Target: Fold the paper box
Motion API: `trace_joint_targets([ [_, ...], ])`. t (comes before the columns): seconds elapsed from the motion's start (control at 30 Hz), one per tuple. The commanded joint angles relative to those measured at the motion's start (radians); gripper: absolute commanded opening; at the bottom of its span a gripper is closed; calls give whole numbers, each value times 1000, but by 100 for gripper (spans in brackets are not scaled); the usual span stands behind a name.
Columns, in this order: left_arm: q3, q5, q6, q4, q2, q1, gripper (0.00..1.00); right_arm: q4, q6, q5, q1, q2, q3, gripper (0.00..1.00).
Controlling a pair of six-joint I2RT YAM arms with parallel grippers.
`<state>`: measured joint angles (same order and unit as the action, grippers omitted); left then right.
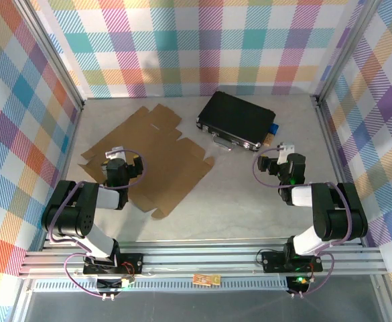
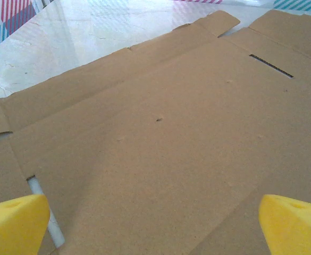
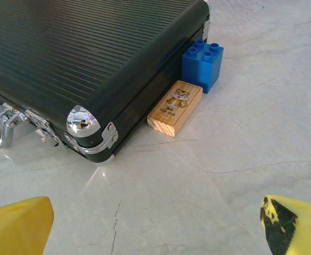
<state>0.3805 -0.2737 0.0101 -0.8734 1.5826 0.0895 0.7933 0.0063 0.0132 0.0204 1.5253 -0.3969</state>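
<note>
Yellow foam pads (image 2: 14, 223) of the left gripper (image 2: 154, 228) stand wide apart at the lower corners of the left wrist view, grasping nothing. They hang low over the plain brown corrugated cardboard sheet, the paper box (image 2: 171, 138); whether they touch it is hard to judge from this angle. Seen from above, the left gripper (image 1: 123, 159) points toward 12 o'clock over the sheet's 9 o'clock side. Its arm is folded back, with the elbow out toward 8 o'clock of the wrist.

The paper box (image 1: 162, 157) lies flat and unfolded on the pale marble-patterned table (image 1: 249, 201), at about 10 o'clock from the table's centre. Its flaps are splayed and a narrow slot is cut near the far edge.

The right gripper (image 3: 155, 228) is likewise spread open and empty, low over bare table. From above, the right gripper (image 1: 281, 159) aims toward 11 o'clock, elbow tucked at 5 o'clock.

Ahead of it sits a black ribbed hard case with metal corners (image 3: 75, 48), at 1 o'clock on the table (image 1: 239, 117). A small wooden block printed with a tiger (image 3: 175, 107) and a blue plastic studded brick (image 3: 203, 64) rest against the case's side.
</note>
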Motion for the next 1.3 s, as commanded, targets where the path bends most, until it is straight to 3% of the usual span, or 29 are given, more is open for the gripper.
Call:
trace_joint_targets([
  [0.0,8,-10,2,-27,-7,3,100,29,-8,-25,-5,9,-17,99],
  [0.7,6,-13,-1,-27,-10,6,100,35,-5,-21,-6,-2,-10,99],
  [0.77,7,-17,-1,-1,-52,6,100,-64,3,24,0,-69,-36,99],
  [0.83,42,-56,-12,118,-129,26,100,-222,14,111,18,-163,-80,99],
  [0.9,90,-157,-18,261,-225,63,100,-221,23,170,36,-277,-85,99],
  [0.97,136,-240,34,295,-313,79,100,-269,-4,239,73,-388,-155,99],
  [1.03,282,-339,169,470,-379,90,100,-455,40,322,105,-452,-331,99],
  [1.07,438,-398,363,748,-385,83,100,-626,176,361,105,-455,-459,99],
  [1.1,630,-372,547,1132,-361,60,100,-859,388,378,91,-431,-605,99],
  [1.13,772,-329,643,1395,-321,43,100,-1116,562,361,76,-398,-739,99],
  [1.17,857,-251,663,1490,-268,19,100,-1355,702,370,75,-349,-879,99],
  [1.23,948,15,695,1579,-184,-51,97,-1422,680,158,73,-263,-980,100],
  [1.27,975,58,754,1668,-149,-60,96,-1452,672,48,86,-219,-1022,91],
])
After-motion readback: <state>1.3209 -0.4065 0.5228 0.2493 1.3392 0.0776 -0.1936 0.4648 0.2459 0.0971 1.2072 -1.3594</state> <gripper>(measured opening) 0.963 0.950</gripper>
